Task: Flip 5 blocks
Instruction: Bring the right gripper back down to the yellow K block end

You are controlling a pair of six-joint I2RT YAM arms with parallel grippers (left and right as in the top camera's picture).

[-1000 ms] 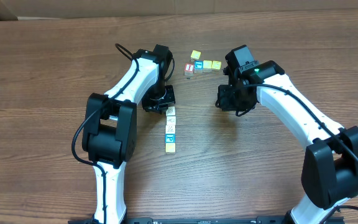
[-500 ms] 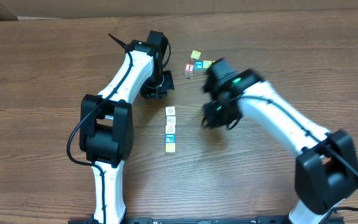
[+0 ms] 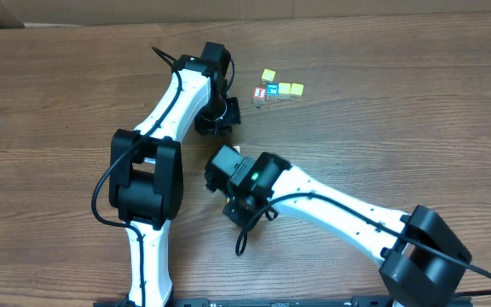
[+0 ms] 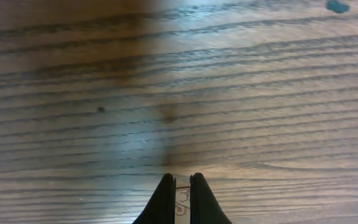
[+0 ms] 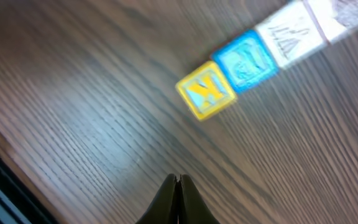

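Wood-grain worktop (image 3: pixel 382 128), middle: the blocks (image 5: pixel 289 35) lie in a row, yellow block (image 5: pixel 206 92) touching blue block (image 5: pixel 246 60). Near the yellow end hovers the right gripper (image 5: pixel 179 182), jaws pressed together, empty. The left gripper (image 4: pixel 179 185) is likewise shut and empty, nearer the far edge. A push looks next: the right stays shut to press on the row's yellow end.

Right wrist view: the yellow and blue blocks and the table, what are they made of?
Yellow block: likely wood, painted matte yellow, orange mark on top. Blue block: likely the same, blue painted face, faint design. Table: wood or wood-look laminate; dark grain lines, slight sheen.
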